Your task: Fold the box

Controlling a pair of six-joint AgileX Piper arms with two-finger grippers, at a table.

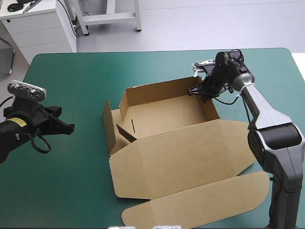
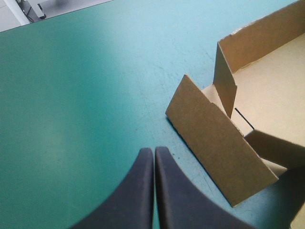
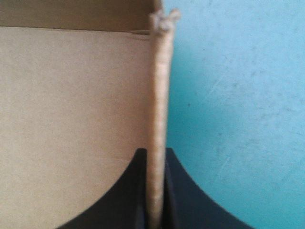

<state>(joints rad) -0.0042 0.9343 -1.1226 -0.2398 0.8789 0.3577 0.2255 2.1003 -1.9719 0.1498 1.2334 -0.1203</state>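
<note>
Pinching the brown cardboard box [image 1: 181,148], half-formed at the middle of the teal-green table cover [image 1: 71,186], by its raised right wall [image 3: 157,86], the right gripper [image 3: 155,153] probably holds it upright for tucking, while the left gripper [image 2: 153,151] hovers left of it, fingers pressed together.

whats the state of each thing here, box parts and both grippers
box: open tray, walls raised
lid: lying flat, open
left side flap: raised, not tucked in
left gripper: shut, empty, apart from the box
right gripper: shut on the box, pinching its right wall
</note>
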